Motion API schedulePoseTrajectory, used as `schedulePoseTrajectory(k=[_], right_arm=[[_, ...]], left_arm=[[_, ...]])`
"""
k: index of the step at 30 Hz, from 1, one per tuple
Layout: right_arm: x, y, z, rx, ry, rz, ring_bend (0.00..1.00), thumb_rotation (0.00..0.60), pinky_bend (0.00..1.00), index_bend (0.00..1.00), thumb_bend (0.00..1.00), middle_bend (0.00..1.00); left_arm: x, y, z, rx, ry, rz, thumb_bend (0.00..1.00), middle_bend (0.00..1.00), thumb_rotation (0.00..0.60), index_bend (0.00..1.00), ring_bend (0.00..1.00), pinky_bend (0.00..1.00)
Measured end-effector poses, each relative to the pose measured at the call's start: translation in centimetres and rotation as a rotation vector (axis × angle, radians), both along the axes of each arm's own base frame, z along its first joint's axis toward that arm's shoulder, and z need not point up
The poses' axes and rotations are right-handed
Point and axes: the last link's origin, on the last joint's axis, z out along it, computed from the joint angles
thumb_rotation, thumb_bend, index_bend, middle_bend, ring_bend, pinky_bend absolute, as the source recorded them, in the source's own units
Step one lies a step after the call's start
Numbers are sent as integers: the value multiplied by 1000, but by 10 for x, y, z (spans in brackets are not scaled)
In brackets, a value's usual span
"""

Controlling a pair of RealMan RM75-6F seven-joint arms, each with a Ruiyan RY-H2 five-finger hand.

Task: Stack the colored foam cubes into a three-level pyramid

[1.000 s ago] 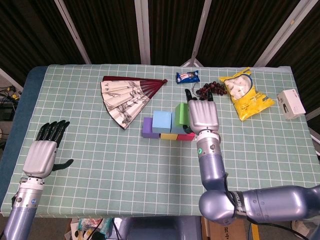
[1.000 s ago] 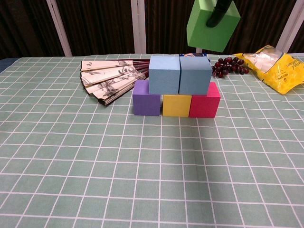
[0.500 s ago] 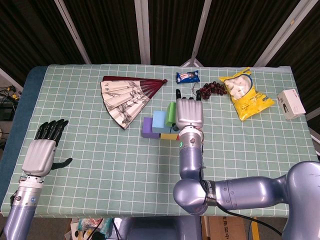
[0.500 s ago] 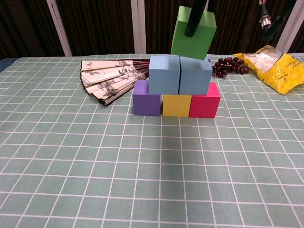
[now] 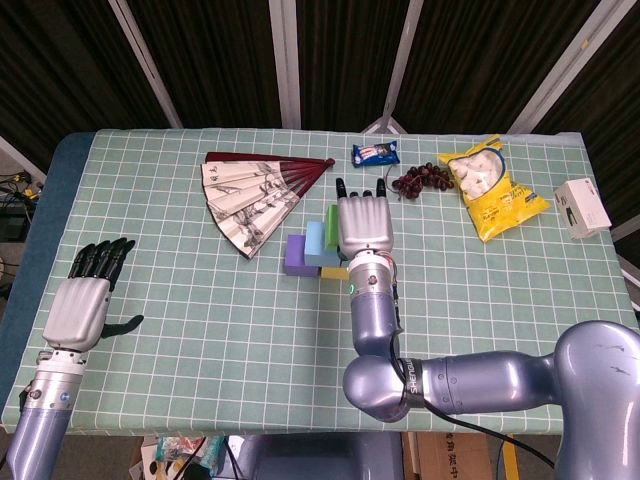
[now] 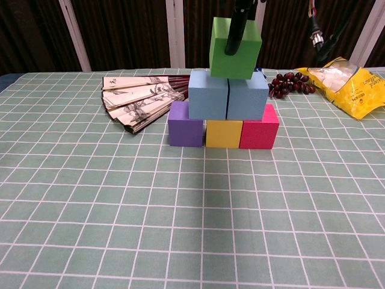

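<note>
The green cube (image 6: pixel 235 40) has come down and left, now settling at upper centre on the two blue cubes (image 6: pixel 228 94); the right robot hand (image 5: pixel 364 222) is gripping it, release remaining.

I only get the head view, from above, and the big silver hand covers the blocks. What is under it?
Observer: The chest view shows the right hand holding a green cube at the top of the stack, with a dark finger across its front face.
Visitor: And below the green one?
Observer: Two blue cubes sit side by side on a bottom row made of a purple cube, a yellow cube and a red cube.
Visitor: Is the green one centred?
Observer: It is roughly over the seam between the blue ones and slightly tilted. I cannot tell whether it rests fully on them.
</note>
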Motion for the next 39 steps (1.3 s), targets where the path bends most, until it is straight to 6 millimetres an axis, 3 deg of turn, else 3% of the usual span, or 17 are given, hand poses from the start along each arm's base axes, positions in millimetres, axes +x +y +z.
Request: schedulePoseTrajectory(k=[39], right_arm=[[-2,1,-3,17,57,-52,262,600,0,7,280,430]], left_arm=[[0,1,1,-2,-20,3,76,51,600,0,59,19]])
